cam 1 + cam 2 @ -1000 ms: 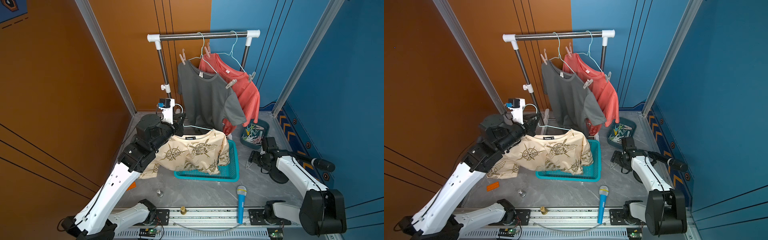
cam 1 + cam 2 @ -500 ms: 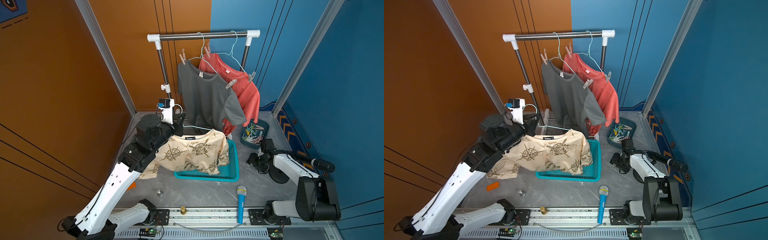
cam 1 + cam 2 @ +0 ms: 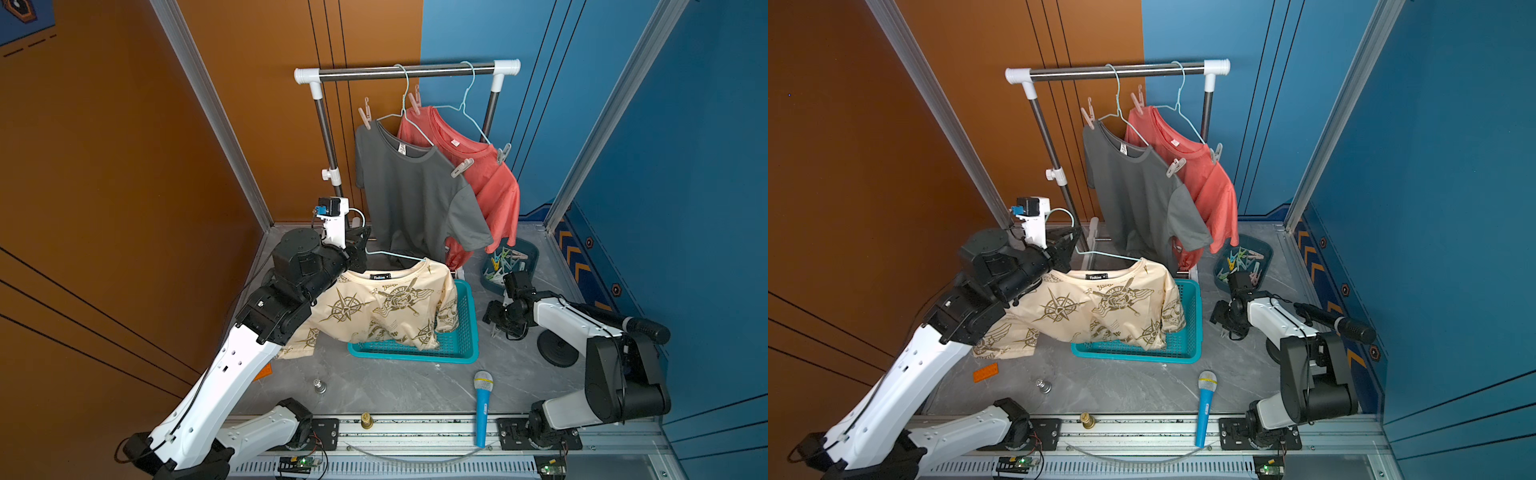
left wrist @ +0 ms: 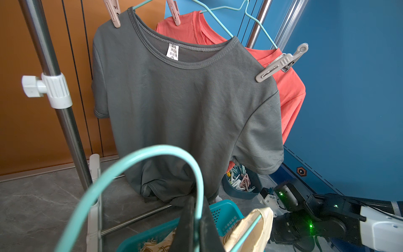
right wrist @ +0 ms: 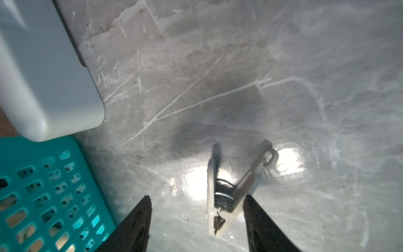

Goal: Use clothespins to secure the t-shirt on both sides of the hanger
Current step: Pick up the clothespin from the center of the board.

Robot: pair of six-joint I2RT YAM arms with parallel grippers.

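1. Black neck label [image 3: 380, 276] on cream t-shirt [image 3: 374, 307]: reads "Fashion" in both top views.
2. White neck tag [image 4: 173, 52] on grey t-shirt [image 4: 185, 104]: printed characters, too small to read.
3. Lettering inside the cream shirt's print: not legible.

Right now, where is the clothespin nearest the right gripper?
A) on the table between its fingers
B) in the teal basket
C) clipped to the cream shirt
A: the right wrist view shows the pale clothespin lying on the grey table between the spread fingers of the right gripper.
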